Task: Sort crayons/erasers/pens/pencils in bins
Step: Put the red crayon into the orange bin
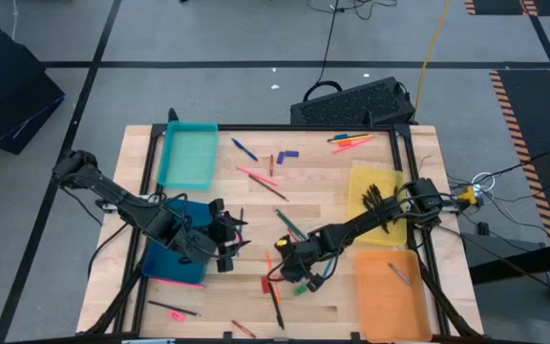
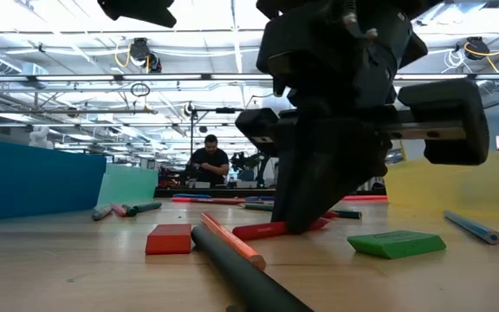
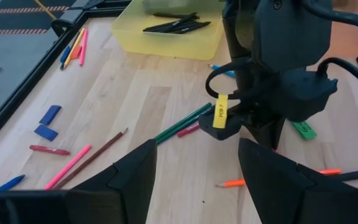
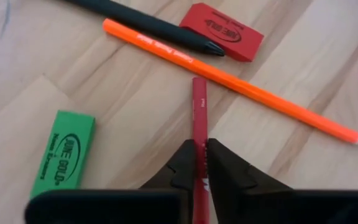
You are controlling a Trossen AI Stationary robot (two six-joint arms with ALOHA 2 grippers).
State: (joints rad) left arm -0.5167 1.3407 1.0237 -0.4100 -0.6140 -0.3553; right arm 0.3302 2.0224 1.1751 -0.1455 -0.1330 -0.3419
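Right tool (image 4: pixel 200 160): fingers pinching red crayon (image 4: pixel 199 118) lying on tabletop (image 4: pixel 104 106) — beside orange pencil (image 4: pixel 241 84), green eraser (image 4: pixel 63 152)
Left tool (image 3: pixel 194 165): spread wide, over tabletop beside dark blue bin (image 1: pixel 165 260)

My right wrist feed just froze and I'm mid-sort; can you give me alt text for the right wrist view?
The right claw is shut on a red crayon lying on the wooden table. Just past the crayon's tip, an orange pencil and a dark pen lie crosswise, with a red eraser beyond them and a green eraser off to one side.
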